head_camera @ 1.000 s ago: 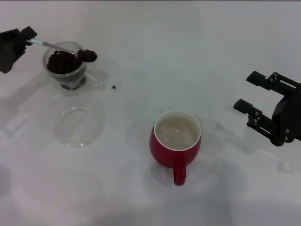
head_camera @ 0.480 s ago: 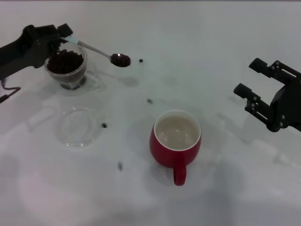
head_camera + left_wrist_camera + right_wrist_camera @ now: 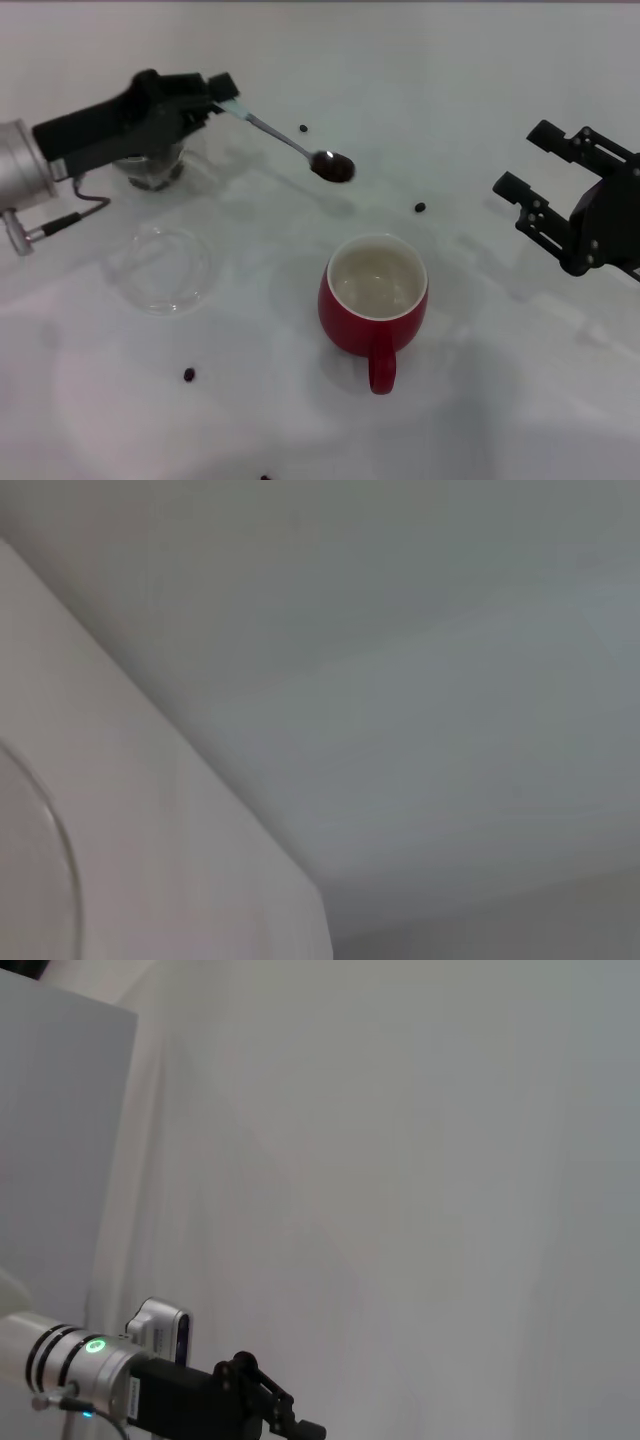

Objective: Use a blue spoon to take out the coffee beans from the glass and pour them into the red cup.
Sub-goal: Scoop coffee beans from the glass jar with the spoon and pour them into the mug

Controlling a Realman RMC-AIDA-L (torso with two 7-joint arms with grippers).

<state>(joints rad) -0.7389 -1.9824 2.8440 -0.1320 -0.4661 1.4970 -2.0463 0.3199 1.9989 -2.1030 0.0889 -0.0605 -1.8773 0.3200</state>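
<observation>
At the far left of the head view our left arm reaches in over the counter (image 3: 480, 90), and our left end effector (image 3: 222, 98) is closed on the pale handle of the blue spoon (image 3: 290, 143). The arm hides most of the glass (image 3: 150, 172), of which we see only the lower part, just under the arm. Nearer to us lies a flat clear glass dish (image 3: 160, 268), apart from the glass.

The spoon slants away from the end effector, down and to the right, and its bowl carries a small heap of coffee beans (image 3: 335, 167). That bowl hangs above the counter between the glass and the red cup (image 3: 374, 295), beyond the cup's rim and a little to its left. Loose beans lie scattered on the counter: one near the spoon's neck, one to the right of the bowl, two more close to us.

The red cup stands upright, its handle towards us, its cream inside bare.

At the right our right end effector (image 3: 535, 185) hovers with fingers spread wide, holding nothing, well apart from the cup.
</observation>
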